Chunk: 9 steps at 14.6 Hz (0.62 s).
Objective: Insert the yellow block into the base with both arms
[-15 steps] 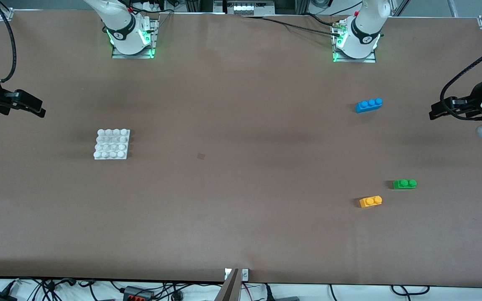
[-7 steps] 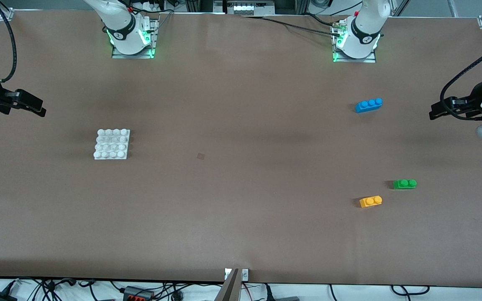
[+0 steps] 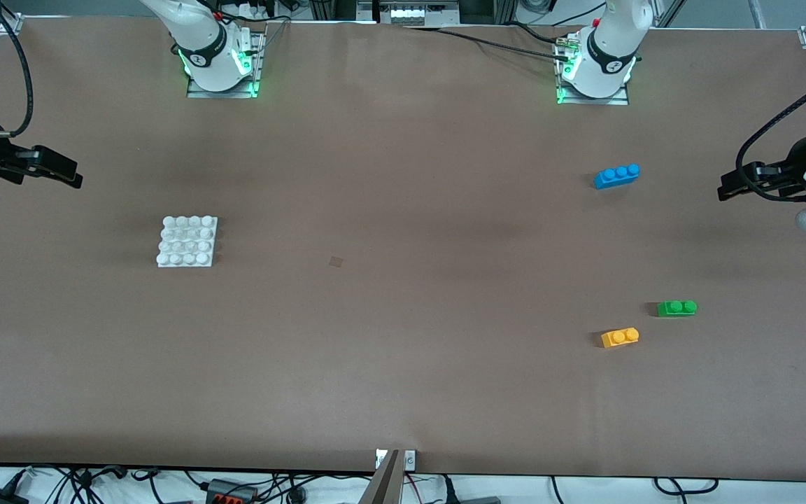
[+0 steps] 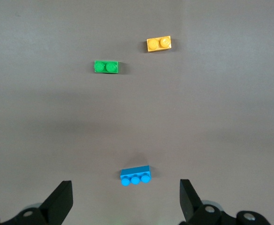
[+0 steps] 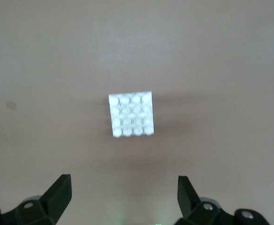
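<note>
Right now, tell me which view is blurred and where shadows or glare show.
Right wrist view: soft focus, the base glares white, its studs washed out. Left wrist view: sharp, the blue brick casts a faint shadow. Front view: even light, green glow at both arm bases.

I count three coloured bricks: one yellow block (image 3: 620,338), one green brick (image 3: 676,308) and one blue brick (image 3: 616,176). There is one white base (image 3: 187,241), with sixteen studs. My two grippers, left (image 3: 727,190) and right (image 3: 73,180), complete it.
</note>
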### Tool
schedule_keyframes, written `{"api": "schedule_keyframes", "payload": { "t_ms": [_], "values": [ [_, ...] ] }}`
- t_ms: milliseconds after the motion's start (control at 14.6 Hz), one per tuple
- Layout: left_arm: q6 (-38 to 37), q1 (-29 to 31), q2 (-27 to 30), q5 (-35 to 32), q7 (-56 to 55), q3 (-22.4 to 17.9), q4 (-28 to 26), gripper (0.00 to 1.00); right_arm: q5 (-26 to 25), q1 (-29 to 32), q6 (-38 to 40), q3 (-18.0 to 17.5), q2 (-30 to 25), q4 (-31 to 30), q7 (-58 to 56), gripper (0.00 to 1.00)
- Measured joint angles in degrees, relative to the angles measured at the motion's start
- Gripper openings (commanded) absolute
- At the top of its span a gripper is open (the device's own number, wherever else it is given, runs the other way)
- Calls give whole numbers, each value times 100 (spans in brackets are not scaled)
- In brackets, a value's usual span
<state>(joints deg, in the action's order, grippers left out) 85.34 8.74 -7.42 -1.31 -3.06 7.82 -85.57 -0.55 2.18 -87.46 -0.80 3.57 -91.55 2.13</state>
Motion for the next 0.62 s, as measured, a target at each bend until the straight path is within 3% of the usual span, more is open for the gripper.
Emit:
{"api": "schedule_keyframes", "payload": {
  "t_ms": [137, 617],
  "values": [
    [0, 0, 0, 0, 0, 0, 0, 100, 0, 0, 335, 0, 44, 1, 0, 100],
    [0, 0, 0, 0, 0, 0, 0, 100, 0, 1, 370, 6, 435, -14, 0, 100]
  ]
}}
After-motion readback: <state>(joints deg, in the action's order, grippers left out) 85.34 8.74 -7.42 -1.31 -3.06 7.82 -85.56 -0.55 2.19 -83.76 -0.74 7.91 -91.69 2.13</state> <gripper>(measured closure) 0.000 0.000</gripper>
